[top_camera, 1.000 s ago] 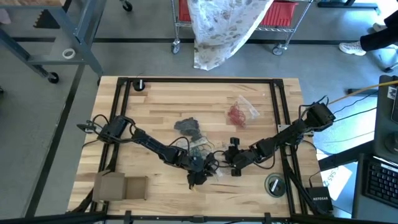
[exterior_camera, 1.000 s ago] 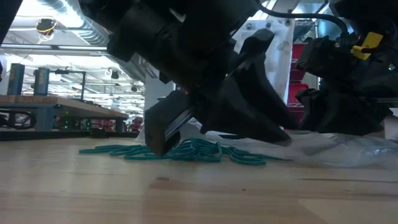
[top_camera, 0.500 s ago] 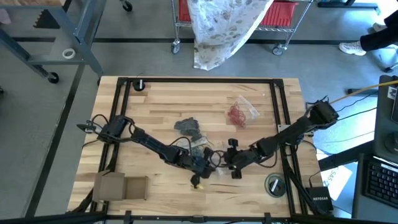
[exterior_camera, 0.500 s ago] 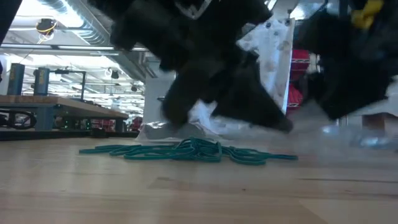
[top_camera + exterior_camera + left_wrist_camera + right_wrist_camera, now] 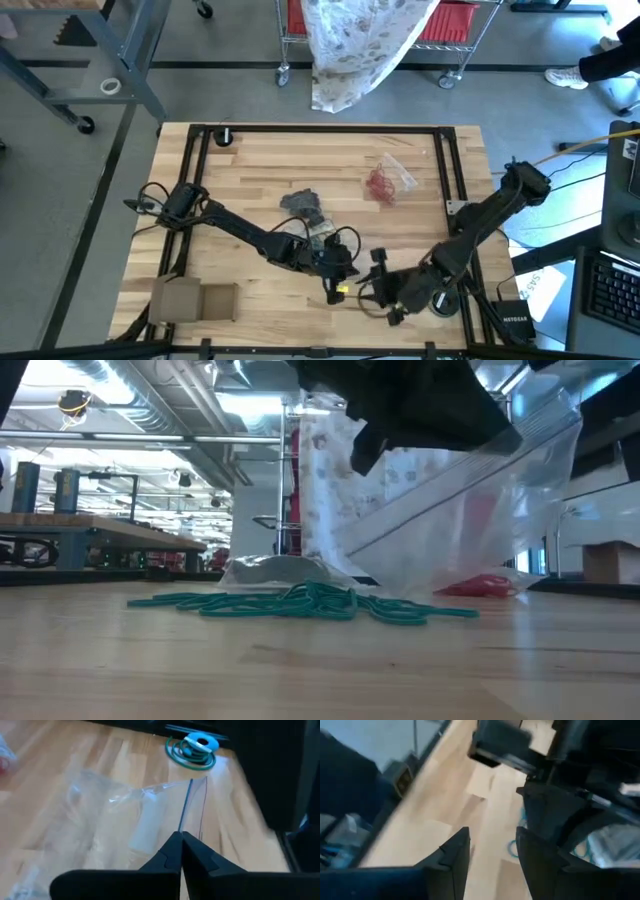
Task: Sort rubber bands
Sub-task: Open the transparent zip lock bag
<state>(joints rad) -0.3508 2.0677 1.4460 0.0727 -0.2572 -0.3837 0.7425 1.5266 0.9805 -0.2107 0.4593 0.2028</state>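
Note:
Teal rubber bands [image 5: 310, 603] lie in a loose pile on the table near its front edge. My left gripper [image 5: 181, 842] hangs above them, shut on a clear plastic bag [image 5: 470, 500]. In the high view that gripper [image 5: 337, 288] is at the middle front. My right gripper [image 5: 492, 855] stands open and empty to its right, near the front edge [image 5: 376, 292]. Red rubber bands in a clear bag [image 5: 384, 183] lie at the far right. A bag of dark bands [image 5: 300, 203] lies at the table's middle. My left gripper pinches the clear bag's zip-strip edge [image 5: 186, 815] between its two shut fingers. The fingers slant down from the table's left. The bag hangs below them, tilted, with its upper end raised; its lower part reaches down toward the table behind the teal bands.
A crumpled clear bag [image 5: 322, 236] lies under the left arm. A round roll with a green ring [image 5: 195, 749] sits at the front right [image 5: 440, 297]. Cardboard pieces [image 5: 195, 300] lie at the front left. A black frame [image 5: 195, 180] borders the table.
My left gripper has shut on the clear bag, rolled about its own axis and risen, drawing the bag's upper end off the table. My right gripper has swung up and toward the near edge, away from the bag, still open. The teal bands have stayed put.

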